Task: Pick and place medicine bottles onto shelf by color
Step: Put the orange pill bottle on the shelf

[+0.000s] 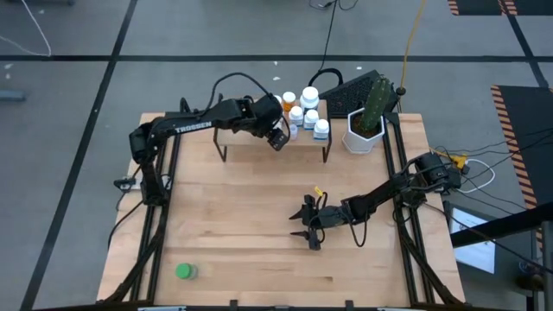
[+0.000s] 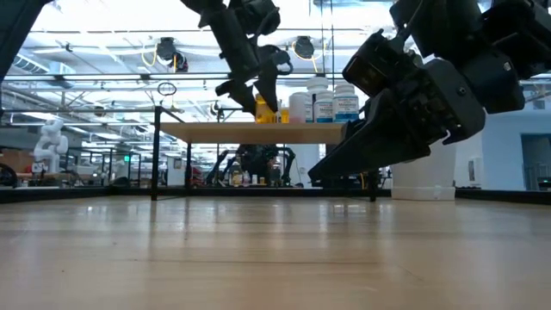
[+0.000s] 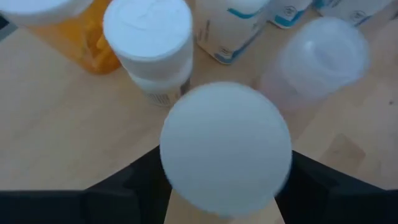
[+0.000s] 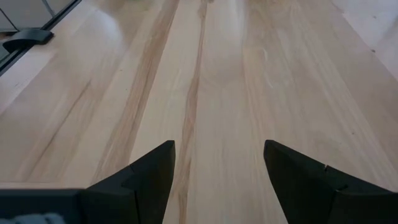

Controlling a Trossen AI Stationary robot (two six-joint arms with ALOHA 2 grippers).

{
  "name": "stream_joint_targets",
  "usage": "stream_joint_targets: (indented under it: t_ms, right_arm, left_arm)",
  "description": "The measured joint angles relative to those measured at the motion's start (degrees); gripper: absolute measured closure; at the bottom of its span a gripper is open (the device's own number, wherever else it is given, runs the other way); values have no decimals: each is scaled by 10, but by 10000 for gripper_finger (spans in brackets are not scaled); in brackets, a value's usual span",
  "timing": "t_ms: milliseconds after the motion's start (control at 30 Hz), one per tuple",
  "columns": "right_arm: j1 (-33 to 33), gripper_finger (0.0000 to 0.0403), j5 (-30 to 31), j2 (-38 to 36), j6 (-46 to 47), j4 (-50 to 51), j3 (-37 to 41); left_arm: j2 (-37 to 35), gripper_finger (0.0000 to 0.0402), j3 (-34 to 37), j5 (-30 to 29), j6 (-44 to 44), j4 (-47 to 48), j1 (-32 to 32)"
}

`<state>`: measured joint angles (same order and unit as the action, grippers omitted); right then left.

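Note:
The shelf (image 1: 246, 139) stands at the table's far side, with several white and orange medicine bottles (image 1: 309, 111) upright on its right half. My left gripper (image 1: 278, 136) hangs over the shelf just left of that group, shut on a white-capped bottle (image 3: 227, 149) whose body is hidden under its cap. An orange bottle (image 3: 84, 43), a white one (image 3: 149, 43) and a pale translucent-capped one (image 3: 317, 53) stand just beyond it. A green bottle (image 1: 184, 272) stands alone near the table's near left corner. My right gripper (image 1: 307, 225) is open, low over bare table at centre right. My left gripper has the white-capped bottle pinched between its two fingers (image 3: 140, 183), one on each side, below the cap (image 3: 227, 124). The fingers come from above, pointing down over the shelf board (image 3: 56, 130). The wide cap hides the place of contact and whether the bottle's foot is on the board.
A white hexagonal pot with a cactus (image 1: 365, 130) stands right of the shelf, and a dark keyboard (image 1: 346, 86) lies behind it. The shelf's left half (image 1: 233, 136) is bare under the left arm. Bare tabletop (image 4: 211, 68) stretches ahead of my right gripper.

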<state>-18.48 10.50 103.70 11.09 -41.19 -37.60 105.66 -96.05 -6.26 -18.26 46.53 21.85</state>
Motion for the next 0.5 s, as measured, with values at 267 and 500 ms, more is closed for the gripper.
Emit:
stream_joint_targets:
  t_ms: [267, 500]
  right_arm:
    - [0, 161, 0, 0, 1, 7, 0]
    - [0, 161, 0, 0, 2, 15, 0]
  left_arm:
    - [-5, 135, 1, -2, 3, -14, -1]
    - [-15, 88, 1, -2, 6, -52, -11]
